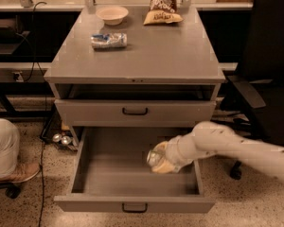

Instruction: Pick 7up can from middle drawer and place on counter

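Note:
The middle drawer [114,170] is pulled wide open at the bottom of the grey cabinet. My gripper [162,162] reaches into its right half on the white arm coming from the right. It is shut on the 7up can [154,158], whose silver end faces left; the can's green side is mostly hidden by the gripper. The can hangs above the drawer floor, below the closed drawer front above [135,111]. The counter [156,51] is the cabinet's grey top.
On the counter lie a blue-white-silver can [109,40], a pale bowl [112,14] and a chip bag [163,6] at the back. A black office chair [270,74] stands at the right. A person's leg and shoe [7,152] are at the left. Loose cans [60,138] lie on the floor.

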Available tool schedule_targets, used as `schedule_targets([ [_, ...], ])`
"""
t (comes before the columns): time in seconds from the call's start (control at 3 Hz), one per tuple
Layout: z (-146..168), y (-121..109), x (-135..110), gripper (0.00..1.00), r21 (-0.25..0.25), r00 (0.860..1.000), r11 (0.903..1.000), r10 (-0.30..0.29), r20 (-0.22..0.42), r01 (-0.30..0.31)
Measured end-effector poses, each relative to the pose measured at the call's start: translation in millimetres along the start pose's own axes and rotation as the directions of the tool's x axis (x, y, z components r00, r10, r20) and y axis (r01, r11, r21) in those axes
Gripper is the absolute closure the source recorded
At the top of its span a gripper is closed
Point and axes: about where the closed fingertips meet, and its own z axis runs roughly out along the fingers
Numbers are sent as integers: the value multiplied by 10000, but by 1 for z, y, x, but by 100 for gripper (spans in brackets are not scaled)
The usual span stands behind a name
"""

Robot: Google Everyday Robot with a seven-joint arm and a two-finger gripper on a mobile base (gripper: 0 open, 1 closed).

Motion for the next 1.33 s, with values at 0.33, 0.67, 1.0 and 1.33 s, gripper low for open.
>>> schedule_targets([
  [0.33,-64,-13,-22,100,263,9977,9982,-527,-422,539],
  [0.67,-73,-12,-27,100,204,9964,9976,-645,-557,658],
  [1.0,-127,-28,-48,100,1414,9808,9731,-1691,-968,1817],
  [1.33,-190,-44,-75,100,2321,9426,9182,-2863,-1717,3211],
])
